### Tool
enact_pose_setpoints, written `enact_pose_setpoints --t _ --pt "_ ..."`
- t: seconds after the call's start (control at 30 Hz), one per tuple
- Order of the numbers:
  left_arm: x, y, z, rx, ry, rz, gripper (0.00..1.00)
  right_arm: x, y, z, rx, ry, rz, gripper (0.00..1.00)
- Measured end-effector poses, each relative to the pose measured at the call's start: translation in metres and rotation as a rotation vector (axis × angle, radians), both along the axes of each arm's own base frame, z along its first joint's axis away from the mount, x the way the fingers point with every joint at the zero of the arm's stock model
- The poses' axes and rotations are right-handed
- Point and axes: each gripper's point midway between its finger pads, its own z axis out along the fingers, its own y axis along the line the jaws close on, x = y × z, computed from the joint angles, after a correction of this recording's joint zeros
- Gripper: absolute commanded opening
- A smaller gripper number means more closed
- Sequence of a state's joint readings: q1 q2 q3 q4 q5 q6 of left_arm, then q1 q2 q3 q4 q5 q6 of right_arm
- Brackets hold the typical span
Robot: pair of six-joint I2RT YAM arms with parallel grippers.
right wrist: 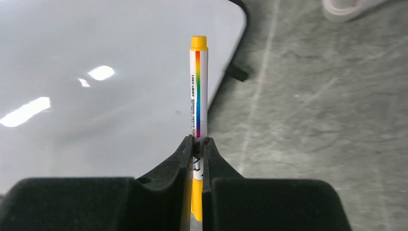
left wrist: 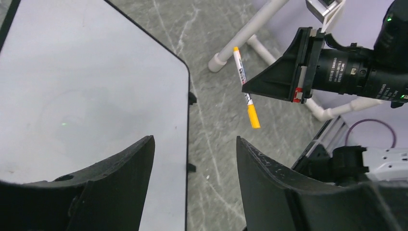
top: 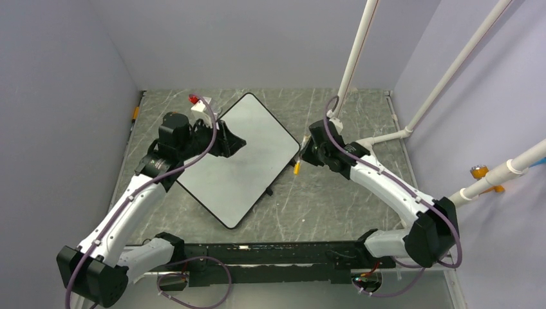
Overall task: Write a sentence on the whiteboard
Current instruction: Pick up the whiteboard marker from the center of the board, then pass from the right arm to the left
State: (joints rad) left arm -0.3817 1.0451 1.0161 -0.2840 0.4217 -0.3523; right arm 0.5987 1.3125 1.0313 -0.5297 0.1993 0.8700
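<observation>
Desk: grey marbled desk (top: 335, 206), bare to the right of the board's edge.
Right tool: right tool (right wrist: 198, 144) clenched on slim white orange-capped marker (right wrist: 198, 86), just off that edge.
Left tool: left tool (left wrist: 195, 139) released, jaws wide, above the board.
Board: large flat white black-framed whiteboard (top: 248, 154) lies diagonally between the arms.
Right wrist only: marker's rainbow stripe.
Left wrist only: marker's tilt.
</observation>
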Motion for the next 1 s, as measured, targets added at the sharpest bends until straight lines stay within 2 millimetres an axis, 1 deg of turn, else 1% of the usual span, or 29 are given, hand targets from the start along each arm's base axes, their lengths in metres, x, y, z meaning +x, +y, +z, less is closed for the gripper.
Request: enact_pose_setpoints --t 0.17,0.3,0.53,0.6,0.7,0.83,1.0 --pt "-0.003 -0.008 0.003 -0.132 -0.010 0.021 0.62 0.008 0.019 0.050 0.211 -0.071 -0.061 0.00" --pt "-0.004 -0.019 0.007 -0.202 -0.035 0.002 0.59 0.012 0.031 0.078 0.355 -0.086 -0.112 0.00" --pt "-0.016 -0.048 0.035 -0.290 -0.169 -0.082 0.54 0.028 0.055 0.130 0.522 -0.098 -0.175 0.00" --pt "-0.019 -0.055 0.040 -0.307 -0.199 -0.091 0.53 0.027 0.061 0.137 0.557 -0.098 -0.178 0.00" --pt "-0.018 -0.063 0.045 -0.322 -0.228 -0.098 0.52 0.024 0.072 0.137 0.583 -0.074 -0.177 0.00" --pt "-0.014 -0.073 0.042 -0.323 -0.240 -0.089 0.47 0.021 0.089 0.136 0.598 -0.050 -0.164 0.00" --pt "-0.006 -0.077 0.038 -0.322 -0.236 -0.059 0.46 0.017 0.097 0.139 0.616 -0.038 -0.161 0.00"
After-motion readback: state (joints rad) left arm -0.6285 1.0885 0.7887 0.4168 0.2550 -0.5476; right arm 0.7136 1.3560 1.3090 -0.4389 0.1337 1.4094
